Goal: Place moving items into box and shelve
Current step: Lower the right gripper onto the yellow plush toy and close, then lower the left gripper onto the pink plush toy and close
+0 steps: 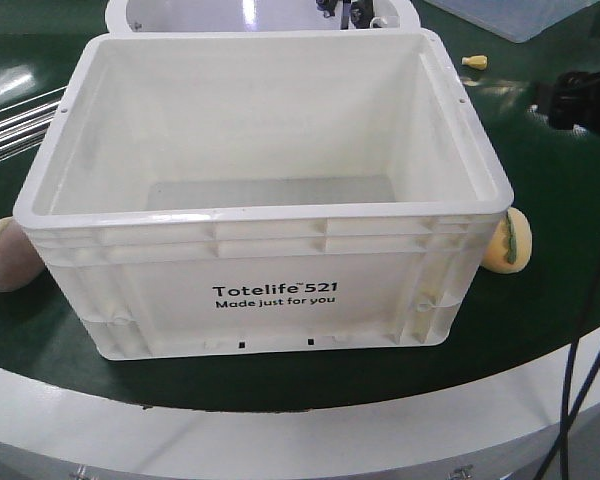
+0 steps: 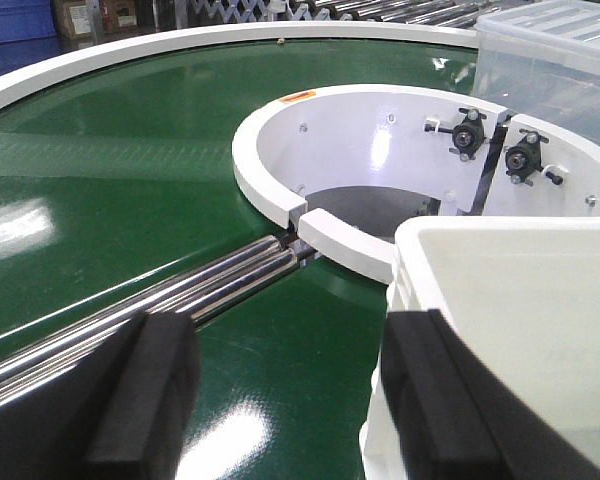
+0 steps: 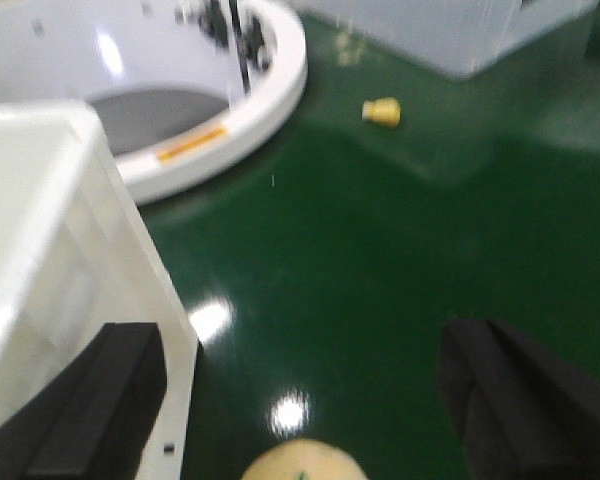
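Only the front view shows the box's (image 1: 270, 200) print: "Totelife 521 Made just for you". The left gripper (image 2: 290, 400) gapes wide, with the box by its right finger. The right gripper (image 3: 315, 400) gapes too, with the box beside its left finger and a pale yellow round item (image 3: 300, 465) on the table below its fingers.

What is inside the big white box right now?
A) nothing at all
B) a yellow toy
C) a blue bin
A: the front view looks down into the white Totelife crate, and only its bare floor and walls show.
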You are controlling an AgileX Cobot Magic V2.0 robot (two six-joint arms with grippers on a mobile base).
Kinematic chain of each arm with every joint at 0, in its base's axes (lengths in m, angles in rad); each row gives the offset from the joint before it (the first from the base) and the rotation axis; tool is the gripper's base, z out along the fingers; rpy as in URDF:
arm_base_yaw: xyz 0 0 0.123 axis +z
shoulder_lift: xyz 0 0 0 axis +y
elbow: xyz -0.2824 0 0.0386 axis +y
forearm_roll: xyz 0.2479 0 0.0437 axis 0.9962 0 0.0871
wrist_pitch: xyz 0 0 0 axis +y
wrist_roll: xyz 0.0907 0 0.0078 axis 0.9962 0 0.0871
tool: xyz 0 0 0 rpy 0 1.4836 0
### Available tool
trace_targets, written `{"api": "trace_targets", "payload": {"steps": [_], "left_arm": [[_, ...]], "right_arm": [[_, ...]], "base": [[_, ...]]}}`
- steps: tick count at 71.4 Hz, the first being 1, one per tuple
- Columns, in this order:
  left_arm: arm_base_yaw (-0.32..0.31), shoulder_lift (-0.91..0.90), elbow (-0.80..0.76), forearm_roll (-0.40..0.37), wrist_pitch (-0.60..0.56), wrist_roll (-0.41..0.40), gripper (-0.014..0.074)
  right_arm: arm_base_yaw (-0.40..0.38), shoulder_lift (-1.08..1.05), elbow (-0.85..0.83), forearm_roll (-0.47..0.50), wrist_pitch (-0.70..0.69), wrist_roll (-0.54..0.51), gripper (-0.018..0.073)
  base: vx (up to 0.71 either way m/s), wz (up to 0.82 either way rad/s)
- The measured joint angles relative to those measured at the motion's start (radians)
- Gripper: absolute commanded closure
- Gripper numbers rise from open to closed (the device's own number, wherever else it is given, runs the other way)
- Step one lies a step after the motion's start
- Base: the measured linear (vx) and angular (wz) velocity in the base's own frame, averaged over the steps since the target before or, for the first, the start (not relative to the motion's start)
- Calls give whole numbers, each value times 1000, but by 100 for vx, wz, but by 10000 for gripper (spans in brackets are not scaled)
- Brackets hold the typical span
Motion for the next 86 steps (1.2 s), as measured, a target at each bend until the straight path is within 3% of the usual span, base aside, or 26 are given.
{"api": "trace_targets", "payload": {"steps": [31,71,86], "left_arm": [[0,2,0,1,0,0,76],[0,2,0,1,1,0,76],[0,2,0,1,1,0,76]], "right_arm": [[0,245,0,66,60,-23,-32],[0,376,-5,65,118,-23,-32],[0,426,-5,67,109,-23,21]], "base": [[0,0],[0,0],[0,0]]}}
